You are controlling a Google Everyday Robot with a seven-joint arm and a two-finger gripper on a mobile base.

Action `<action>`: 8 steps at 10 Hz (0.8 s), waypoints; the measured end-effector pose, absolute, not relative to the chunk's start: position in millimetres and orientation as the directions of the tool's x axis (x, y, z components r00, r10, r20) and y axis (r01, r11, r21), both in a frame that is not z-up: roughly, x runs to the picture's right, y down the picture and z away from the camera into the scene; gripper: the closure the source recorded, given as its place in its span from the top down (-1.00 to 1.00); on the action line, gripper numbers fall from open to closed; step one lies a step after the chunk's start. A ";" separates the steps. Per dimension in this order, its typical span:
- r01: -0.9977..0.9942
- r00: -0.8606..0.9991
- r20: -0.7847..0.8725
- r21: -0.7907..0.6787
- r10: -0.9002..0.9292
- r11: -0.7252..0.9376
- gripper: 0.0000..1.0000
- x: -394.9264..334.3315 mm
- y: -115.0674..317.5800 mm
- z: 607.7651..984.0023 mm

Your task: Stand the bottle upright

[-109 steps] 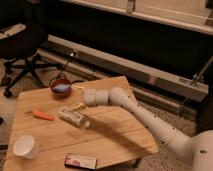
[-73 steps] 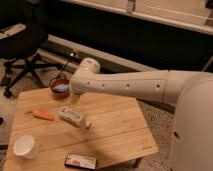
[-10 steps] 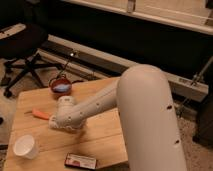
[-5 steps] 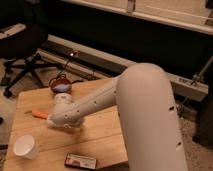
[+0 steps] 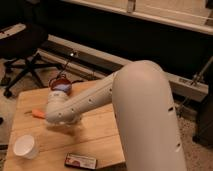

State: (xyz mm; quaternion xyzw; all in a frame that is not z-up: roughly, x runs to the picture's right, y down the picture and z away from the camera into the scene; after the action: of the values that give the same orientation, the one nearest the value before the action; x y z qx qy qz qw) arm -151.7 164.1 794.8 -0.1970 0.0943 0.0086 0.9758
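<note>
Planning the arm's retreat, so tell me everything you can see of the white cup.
The white cup looks like plain paper, upright, mouth open upward. It stands on the wooden table near the front left corner, touching only the tabletop, apart from the carrot and the dark flat packet. The tool is hidden behind the arm, farther back.

A light wooden desk [image 5: 100,131] stands on speckled floor [image 5: 193,153]; a black wheeled office chair [image 5: 22,41] sits before a dark wall [image 5: 130,35].
</note>
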 end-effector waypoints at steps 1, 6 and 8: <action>-0.039 0.980 -0.194 -0.374 -0.037 0.927 -0.55 -152.2 155.6 788.9; 0.010 0.961 -0.258 -0.324 -0.098 0.946 -0.55 -140.0 109.4 763.7; 0.015 0.951 -0.290 -0.314 -0.111 0.949 -0.55 -130.1 96.6 758.6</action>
State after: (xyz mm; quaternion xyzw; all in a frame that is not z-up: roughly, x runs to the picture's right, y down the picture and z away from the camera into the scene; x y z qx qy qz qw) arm -130.1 96.6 758.6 -0.1557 0.1539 -0.0325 0.9752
